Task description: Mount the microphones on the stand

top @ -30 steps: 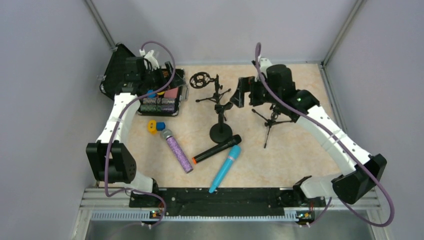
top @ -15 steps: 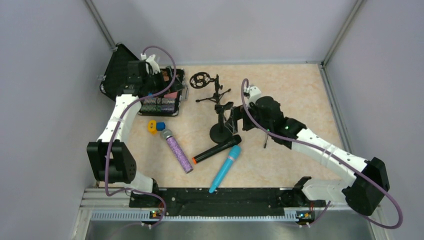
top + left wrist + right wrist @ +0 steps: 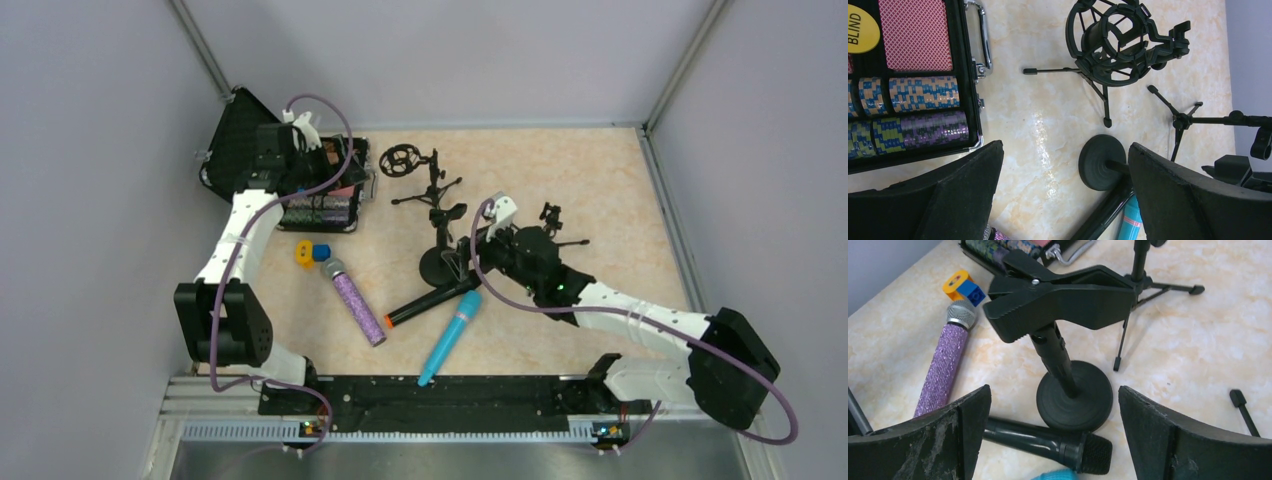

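Three microphones lie on the table: a glittery purple one, a black one with an orange end and a light blue one. A round-base stand with a clip on top stands just behind them. My right gripper is open and beside the upper part of this stand. In the right wrist view its fingers straddle the stand base and the black microphone's head, touching neither. The purple microphone lies to their left. My left gripper hangs open and empty over the chip case.
An open poker chip case sits at the back left. A yellow and blue toy block lies in front of it. A shock-mount tripod and a second tripod stand at the back and right.
My right arm has swung forward and left, down from the back right tripod to the round-base stand and black microphone. The left arm has barely moved.
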`<control>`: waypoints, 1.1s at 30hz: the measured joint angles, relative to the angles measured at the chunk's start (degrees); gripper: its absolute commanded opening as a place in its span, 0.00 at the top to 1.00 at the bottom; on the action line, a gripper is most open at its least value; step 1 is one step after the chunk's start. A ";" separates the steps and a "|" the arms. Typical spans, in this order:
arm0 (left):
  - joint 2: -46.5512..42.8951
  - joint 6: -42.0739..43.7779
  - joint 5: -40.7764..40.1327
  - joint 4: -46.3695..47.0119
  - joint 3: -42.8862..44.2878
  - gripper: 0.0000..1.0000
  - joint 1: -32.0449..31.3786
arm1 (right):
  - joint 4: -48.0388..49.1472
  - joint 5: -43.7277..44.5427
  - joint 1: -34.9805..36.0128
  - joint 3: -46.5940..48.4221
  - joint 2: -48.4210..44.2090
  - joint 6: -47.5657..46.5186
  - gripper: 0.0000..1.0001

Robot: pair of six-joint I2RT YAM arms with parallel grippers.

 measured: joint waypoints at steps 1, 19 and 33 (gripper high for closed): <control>0.00 0.00 0.00 0.02 -0.07 0.01 0.00 | 2.51 0.37 0.44 -0.98 0.00 -0.90 0.05; 0.00 0.07 -0.37 0.00 -1.51 0.02 0.00 | 37.31 2.95 3.19 -7.74 17.46 -13.42 0.18; 0.00 0.24 -0.94 0.00 -1.57 0.03 0.00 | 47.67 7.56 3.21 -4.07 26.34 -13.55 0.52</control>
